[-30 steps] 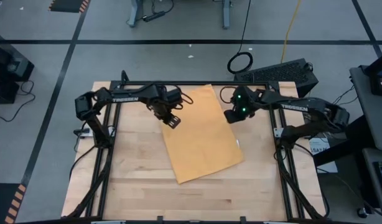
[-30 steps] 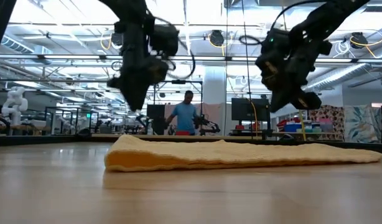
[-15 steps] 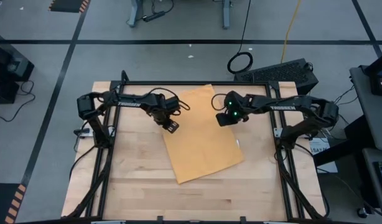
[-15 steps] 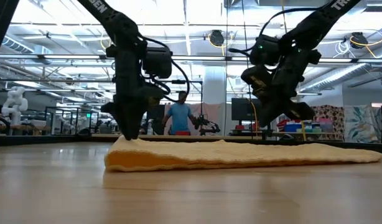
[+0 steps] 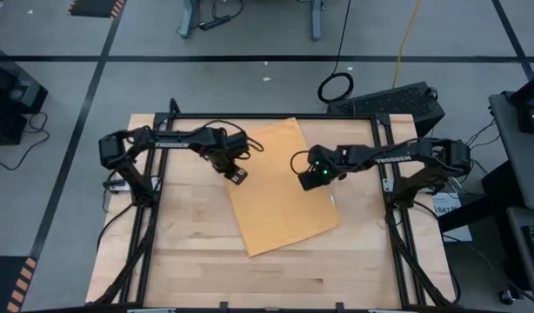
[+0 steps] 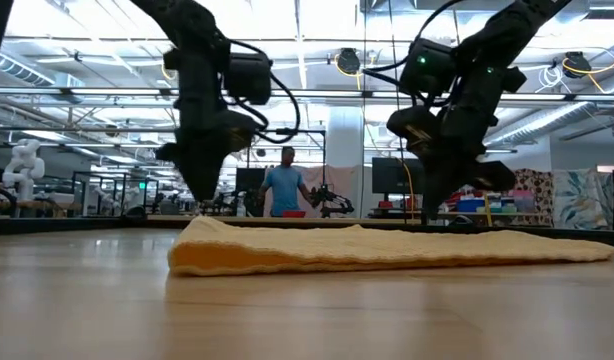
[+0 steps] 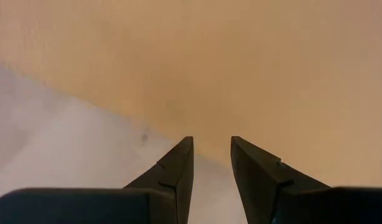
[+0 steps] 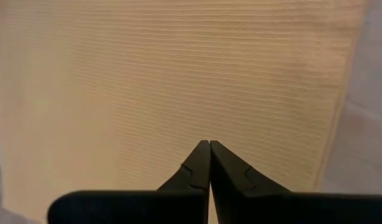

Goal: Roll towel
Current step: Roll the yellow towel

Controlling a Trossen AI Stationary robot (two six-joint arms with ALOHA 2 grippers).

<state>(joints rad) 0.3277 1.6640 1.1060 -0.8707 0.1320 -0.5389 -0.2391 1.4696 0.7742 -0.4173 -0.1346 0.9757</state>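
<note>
The mustard-yellow towel (image 5: 284, 187) lies flat and slightly askew on the wooden table (image 5: 189, 261). In the low view the towel (image 6: 387, 248) has a thick folded edge at its left end. My left gripper (image 5: 237, 175) points down, open, close over the towel's left edge (image 7: 116, 118), its fingers (image 7: 211, 142) above where cloth meets wood. My right gripper (image 5: 311, 180) is shut and points down over the towel's right part (image 8: 178, 81), near its right edge. Neither fingertip touches the cloth.
Black frame rails (image 5: 154, 200) run along the table's left, right and far sides. A black case (image 5: 393, 100) and a cable coil (image 5: 337, 87) lie on the floor beyond the far edge. Bare wood (image 5: 267, 278) lies toward the near edge. A person (image 6: 287, 188) stands far behind.
My left gripper has come down and a little toward the near edge, over the towel's left edge. My right gripper has swung from the towel's far right corner toward the near edge and the left, lower, over the cloth, and has turned. The towel has kept still.
</note>
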